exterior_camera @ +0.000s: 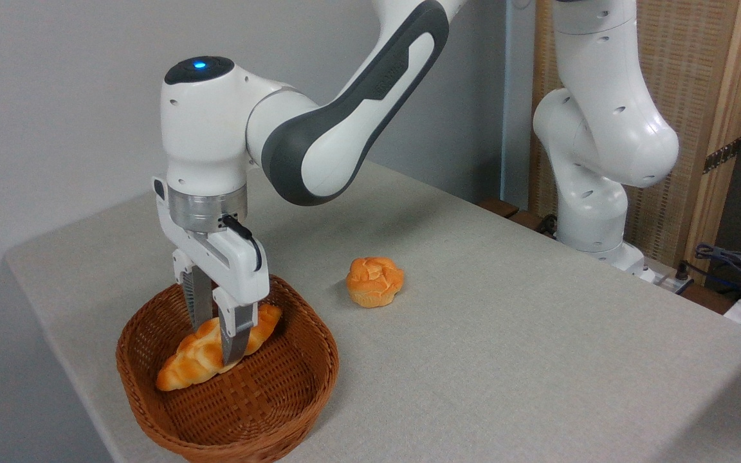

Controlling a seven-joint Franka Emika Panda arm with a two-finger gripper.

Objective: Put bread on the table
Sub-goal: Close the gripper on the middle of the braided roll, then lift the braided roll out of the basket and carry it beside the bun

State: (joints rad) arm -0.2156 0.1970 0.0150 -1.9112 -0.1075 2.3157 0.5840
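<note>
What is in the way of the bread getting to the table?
Only the basket wall. The bread lies inside it with the tool fingers on either side, so it must be lifted over the rim. Beyond that the table is open; the bun sits off to the side.

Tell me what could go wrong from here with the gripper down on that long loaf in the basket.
The gripper straddles the bread near its middle, but the loaf is long with tapered ends, so it may tilt or slip on lifting. The basket wall rises around it; a drooping end could catch the rim and drag the basket, which sits near the table edge. I cannot tell whether the fingers have closed yet.
</note>
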